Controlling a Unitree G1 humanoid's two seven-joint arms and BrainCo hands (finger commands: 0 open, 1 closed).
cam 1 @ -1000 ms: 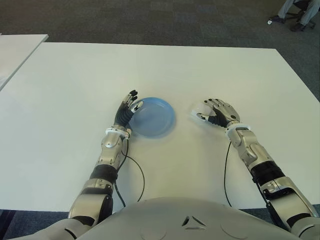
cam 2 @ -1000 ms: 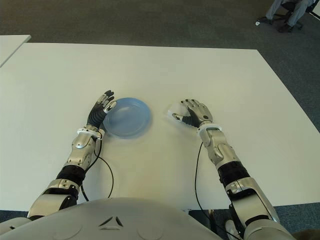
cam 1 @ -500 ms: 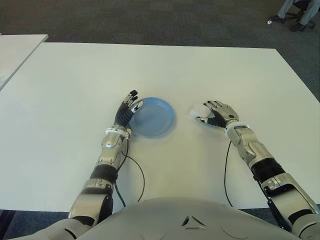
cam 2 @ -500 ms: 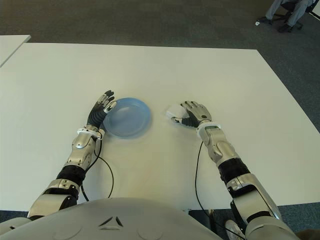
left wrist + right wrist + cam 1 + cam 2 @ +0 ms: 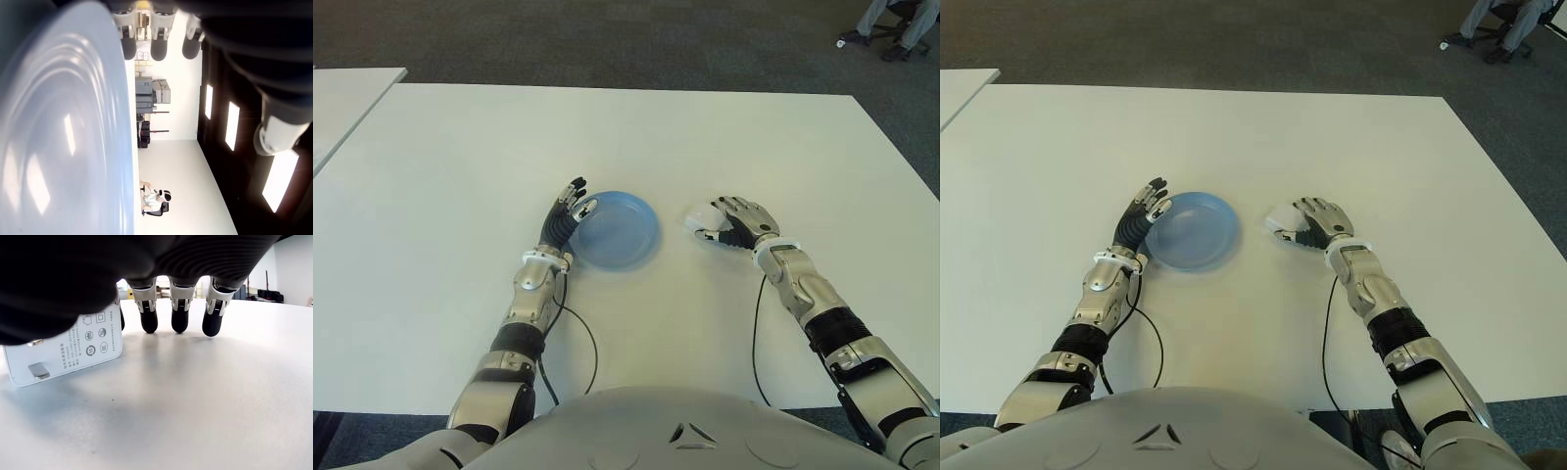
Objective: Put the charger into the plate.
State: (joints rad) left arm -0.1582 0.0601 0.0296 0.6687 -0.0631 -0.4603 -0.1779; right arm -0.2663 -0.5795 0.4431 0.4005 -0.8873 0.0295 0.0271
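Left eye view shows the left hand [image 5: 565, 217] at the plate's [image 5: 625, 233] left rim, its fingers straight and spread against the edge, holding nothing. Right of the plate, a stretch of bare counter [image 5: 671, 284] lies between it and the charger [image 5: 702, 219], which sits flat on the counter, not yet in the plate. The right hand [image 5: 741, 220] arches over it; in the right wrist view the fingertips [image 5: 179, 319] point down to the counter just beyond the white block [image 5: 63, 350], open and not yet closed on it, so I'd call the grip unfinished. That charger looks like a small, rigid, smooth plastic brick: probably light and sturdy, but slick, so pinching its two broad flat faces between thumb and fingers seems safest. Room is generous: the path to the plate is short and unobstructed, the counter edges are well away, and only the raised plate rim needs clearing.
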